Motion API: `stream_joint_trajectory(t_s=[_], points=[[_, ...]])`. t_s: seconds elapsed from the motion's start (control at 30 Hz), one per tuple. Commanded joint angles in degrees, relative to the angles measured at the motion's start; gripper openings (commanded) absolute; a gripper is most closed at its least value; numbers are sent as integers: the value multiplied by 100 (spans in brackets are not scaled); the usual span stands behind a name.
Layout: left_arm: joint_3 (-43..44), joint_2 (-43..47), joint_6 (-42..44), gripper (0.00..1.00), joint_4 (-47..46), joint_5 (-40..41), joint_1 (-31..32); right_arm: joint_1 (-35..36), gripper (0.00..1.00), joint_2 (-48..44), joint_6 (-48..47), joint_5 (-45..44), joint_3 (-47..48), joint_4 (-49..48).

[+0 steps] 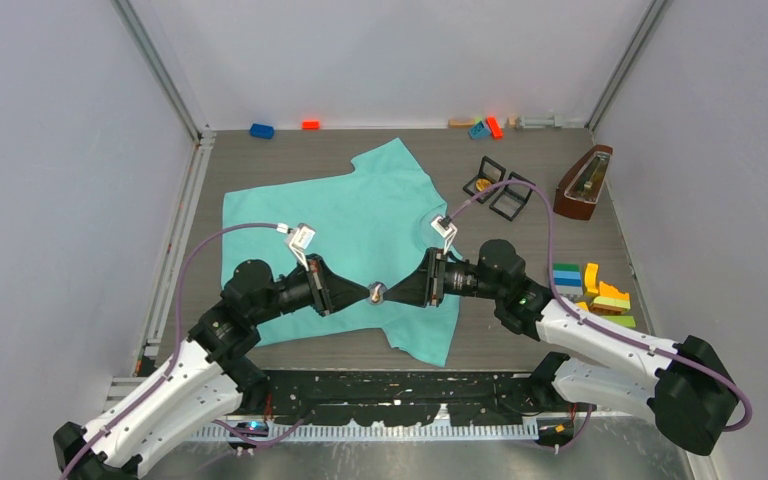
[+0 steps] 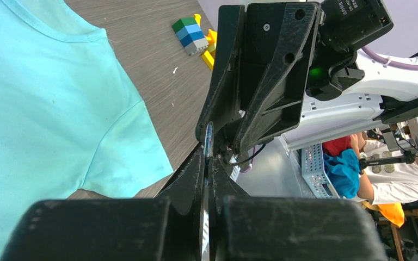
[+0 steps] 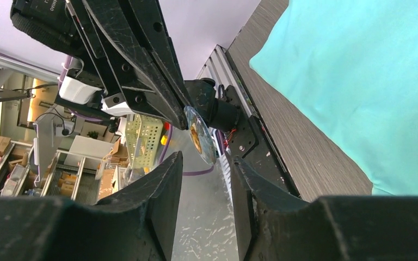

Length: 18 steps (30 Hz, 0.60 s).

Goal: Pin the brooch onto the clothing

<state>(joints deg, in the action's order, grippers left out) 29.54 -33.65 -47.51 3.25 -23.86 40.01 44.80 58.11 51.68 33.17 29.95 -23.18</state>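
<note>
**A:** Handover in mid-air! The brooch (image 1: 378, 291) is pinched at the tips of the left gripper (image 1: 368, 292), just below centre in the top view. It is held over the lower right part of the shirt (image 1: 340, 215), not touching it.

**B:** And the right gripper (image 1: 390, 291) is met tip to tip. In its own wrist view its fingers (image 3: 166, 182) are seen spread, nothing clamped, with the brooch just above the gap.

**A:** So the left jaws are shut on the brooch and the right jaws are open. Nothing has been pinned yet; this is judged to be a regrasp step.

**B:** Next, the right jaws would need to be closed on the free rim without the disc being twisted. Then the pin side must be turned down to the cloth.

**A:** The pin itself cannot be made out, so whether it is open is left unsaid.

**B:** Which way is it pointed?

**A:** It is a round disc, so no true long axis is offered. It is seen edge-on in the left wrist view, the edge running up and down the frame. In the right wrist view a gold-marked face is shown obliquely, tilted from upper left to lower right.

**B:** The shirt is laid flat, its length left to right in the top view, neck to the right.
</note>
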Motion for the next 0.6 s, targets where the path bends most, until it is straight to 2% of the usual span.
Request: stream_joint_trajectory(t_s=[0.0, 0.3, 0.57], points=[[-5, -43, 75, 0, -289, -97, 0, 1, 42, -113, 57, 157, -26, -461], [-128, -187, -93, 0, -863, -213, -2, 3, 38, 152, 44, 226, -1, -690], [-165, -213, -140, 0, -887, -212, 0, -3, 29, 153, 125, 260, -91, -916]])
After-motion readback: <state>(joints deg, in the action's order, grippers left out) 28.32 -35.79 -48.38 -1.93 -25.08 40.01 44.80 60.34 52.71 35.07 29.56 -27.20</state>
